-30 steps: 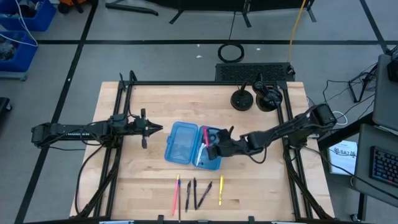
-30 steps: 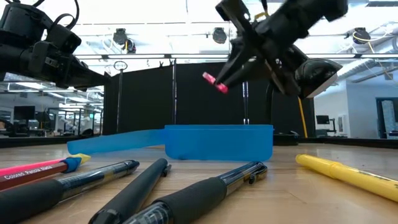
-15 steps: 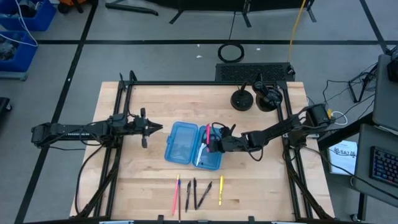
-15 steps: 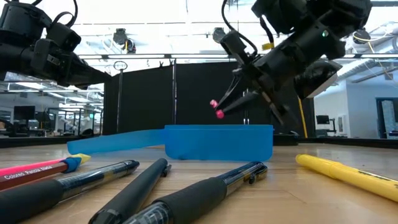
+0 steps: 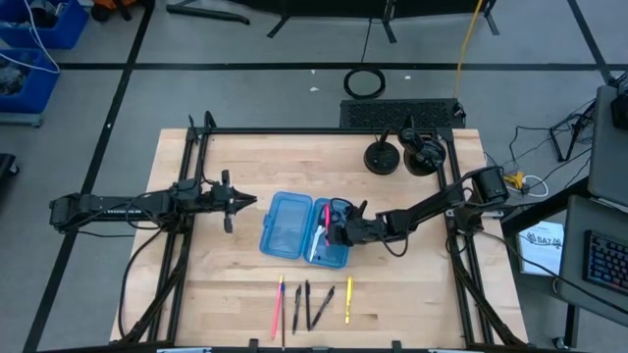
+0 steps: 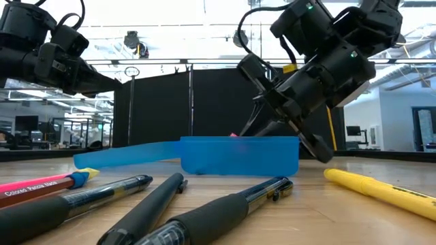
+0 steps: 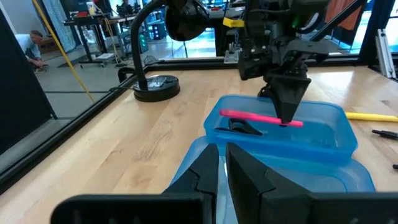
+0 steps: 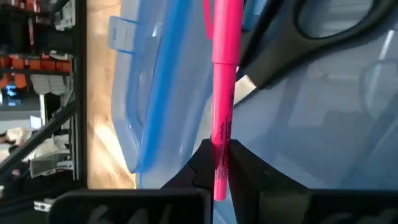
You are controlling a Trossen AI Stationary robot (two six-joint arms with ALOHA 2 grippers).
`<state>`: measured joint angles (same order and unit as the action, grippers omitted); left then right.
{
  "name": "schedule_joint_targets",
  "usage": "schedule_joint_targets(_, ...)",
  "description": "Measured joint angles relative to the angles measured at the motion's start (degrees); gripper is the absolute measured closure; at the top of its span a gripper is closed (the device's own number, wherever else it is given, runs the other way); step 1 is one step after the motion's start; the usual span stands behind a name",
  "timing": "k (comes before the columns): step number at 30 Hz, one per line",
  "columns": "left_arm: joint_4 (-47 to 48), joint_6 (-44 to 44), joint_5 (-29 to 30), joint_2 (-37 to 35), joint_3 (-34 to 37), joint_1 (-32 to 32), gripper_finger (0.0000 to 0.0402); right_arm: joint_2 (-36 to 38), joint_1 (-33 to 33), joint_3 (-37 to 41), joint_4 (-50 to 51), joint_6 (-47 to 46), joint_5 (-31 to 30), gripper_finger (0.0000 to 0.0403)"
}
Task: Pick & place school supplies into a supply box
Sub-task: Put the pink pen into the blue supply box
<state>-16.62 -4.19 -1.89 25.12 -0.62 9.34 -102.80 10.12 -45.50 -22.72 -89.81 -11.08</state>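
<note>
Right hand [image 5: 337, 233] is clamped on a pink pen [image 5: 318, 227], its two fingers pinching the barrel as it reaches down into the right half of the blue supply box [image 5: 304, 227]. In the left wrist view the pen [image 7: 261, 118] lies nearly level inside that half, held at one end by the hand [image 7: 287, 118], with the scissors [image 7: 241, 127] resting on the box floor just beside it. The right wrist view shows the pink barrel [image 8: 222, 93] running between the dark fingertips, over the clear blue plastic and the black scissor handles [image 8: 311, 31].

From the low view, only the tip of the pen [image 6: 234, 135] peeks above the box wall [image 6: 240, 156], and the right hand [image 6: 255, 122] sits tilted just behind that wall.

Nearer the front edge of the desk [image 5: 216, 284], a row of supplies lies side by side: a pink pencil, a dark red pencil, three black pens [image 5: 308, 306] and a yellow pen [image 5: 348, 299].

Left hand [image 5: 249, 202] hovers above the desk to the left of the box, apart from it, its fingers drawn close together and gripping nothing.

Two black round objects [image 5: 402, 155] stand at the far right corner of the desk.
</note>
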Motion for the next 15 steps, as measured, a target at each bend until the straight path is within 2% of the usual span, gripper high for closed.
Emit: schedule_joint_targets(15, 0.1, 0.0, 0.0, 0.0, 0.0, 0.0, 0.0364, 0.1, -1.1, -0.1, 3.3, -0.7, 0.8, 0.0386)
